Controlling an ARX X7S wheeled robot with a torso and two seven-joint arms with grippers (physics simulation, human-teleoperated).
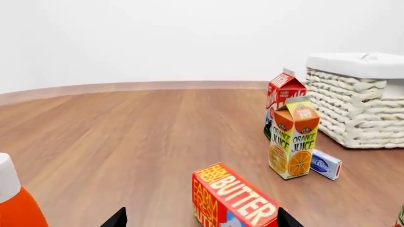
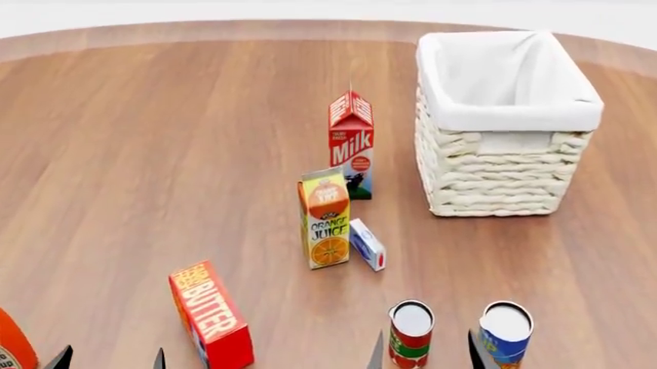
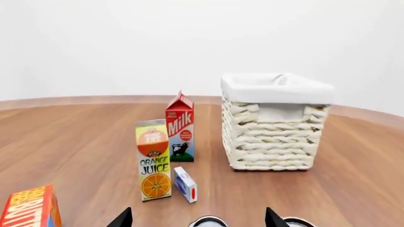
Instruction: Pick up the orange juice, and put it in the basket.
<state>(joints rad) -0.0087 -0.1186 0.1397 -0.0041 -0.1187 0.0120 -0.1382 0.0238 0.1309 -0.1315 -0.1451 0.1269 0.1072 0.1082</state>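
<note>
The orange juice [image 2: 326, 219], a tall yellow gable-top carton, stands upright on the wooden floor; it also shows as the orange juice [image 1: 294, 139] and the orange juice [image 3: 154, 161]. The basket [image 2: 503, 154], cream wicker with a white lining, stands behind it to the right and holds nothing that I can see; the wrist views show the basket [image 1: 360, 109] and the basket [image 3: 271, 137]. My left gripper [image 2: 109, 360] is open at the near left, well short of the carton. My right gripper [image 2: 427, 355] is open at the near right. Nothing sits in the left gripper [image 1: 200, 220] or the right gripper [image 3: 198, 219].
A red milk carton [image 2: 351, 146] stands just behind the juice, and a small blue-and-white box [image 2: 368, 244] lies at its right side. A red butter box [image 2: 211, 315] stands near my left gripper. Two cans [image 2: 411, 332] [image 2: 505, 330] stand by my right gripper. An orange bottle [image 2: 12, 346] is far left.
</note>
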